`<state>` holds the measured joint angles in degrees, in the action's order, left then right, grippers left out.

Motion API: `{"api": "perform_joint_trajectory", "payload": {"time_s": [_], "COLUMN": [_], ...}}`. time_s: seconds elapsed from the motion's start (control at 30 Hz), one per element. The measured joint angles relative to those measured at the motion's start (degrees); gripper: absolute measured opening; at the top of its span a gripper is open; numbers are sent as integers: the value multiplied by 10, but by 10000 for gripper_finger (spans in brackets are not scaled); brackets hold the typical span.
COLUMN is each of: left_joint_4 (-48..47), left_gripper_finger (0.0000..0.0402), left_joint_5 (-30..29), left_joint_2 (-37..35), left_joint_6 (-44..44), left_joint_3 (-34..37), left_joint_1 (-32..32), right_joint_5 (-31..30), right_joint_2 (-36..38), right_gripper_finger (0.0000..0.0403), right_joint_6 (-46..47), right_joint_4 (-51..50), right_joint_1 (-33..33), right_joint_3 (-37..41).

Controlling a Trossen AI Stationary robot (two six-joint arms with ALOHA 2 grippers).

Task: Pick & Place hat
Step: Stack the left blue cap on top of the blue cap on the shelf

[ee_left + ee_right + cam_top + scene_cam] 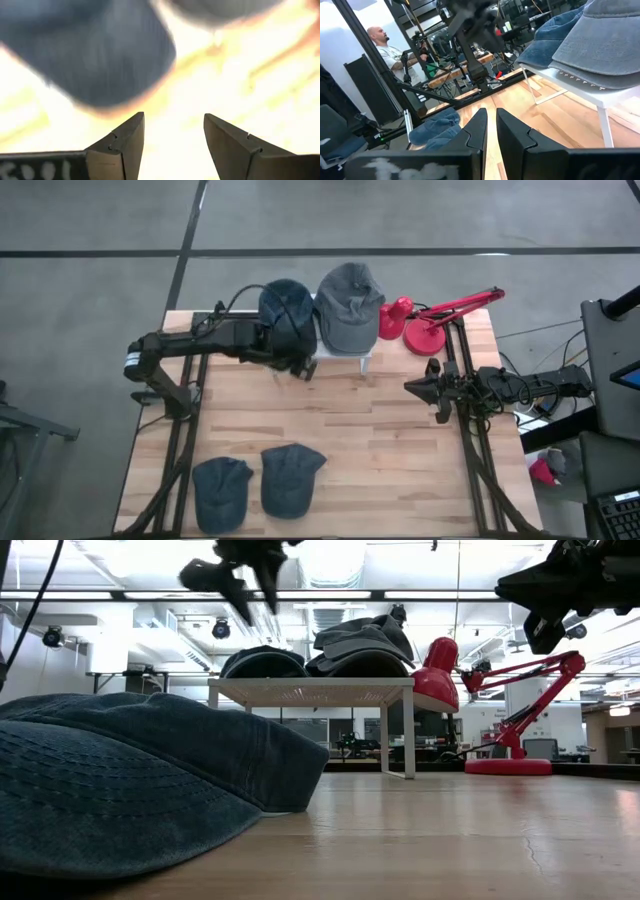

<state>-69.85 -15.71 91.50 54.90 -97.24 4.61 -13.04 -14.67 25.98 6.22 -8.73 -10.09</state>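
Observation:
A dark blue hat (pixel 284 308) and a grey hat (pixel 350 302) lie side by side on a small white stand (pixel 366 359) at the table's far side; in the low view they are the blue hat (pixel 262 663) and the grey hat (pixel 362 645). Two more blue hats (pixel 222 490) (pixel 290 478) lie flat by the near edge. My left gripper (pixel 300 369) (pixel 172 125) hangs open just in front of the dark blue hat (pixel 100 50), touching nothing. My right gripper (pixel 415 387) (pixel 490 127) waits shut above the table's right side.
A red desk lamp (pixel 430 320) stands at the far right corner, right of the stand. One near blue hat (pixel 130 790) fills the low view's left. Bare wood (pixel 380 450) lies between the stand and the near hats. A person (pixel 382 42) stands beyond the table.

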Motion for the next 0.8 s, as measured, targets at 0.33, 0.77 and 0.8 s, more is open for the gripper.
{"api": "perform_joint_trajectory", "payload": {"time_s": [0.33, 0.77, 0.8], "left_joint_4": [-136, -202, -202], "left_gripper_finger": [197, 197, 197], "left_joint_5": [33, 64, 75], "left_joint_2": [0, 1, 1], "left_joint_6": [284, 585, 604], "left_joint_3": [9, 46, 59], "left_joint_1": [-160, -337, -348], "right_joint_5": [0, 0, 0], "right_joint_2": [0, 0, 0], "right_gripper_finger": [38, 38, 38], "right_joint_6": [0, 0, 0], "right_joint_4": [0, 0, 0], "right_joint_1": [0, 0, 0], "right_joint_3": [0, 0, 0]}}
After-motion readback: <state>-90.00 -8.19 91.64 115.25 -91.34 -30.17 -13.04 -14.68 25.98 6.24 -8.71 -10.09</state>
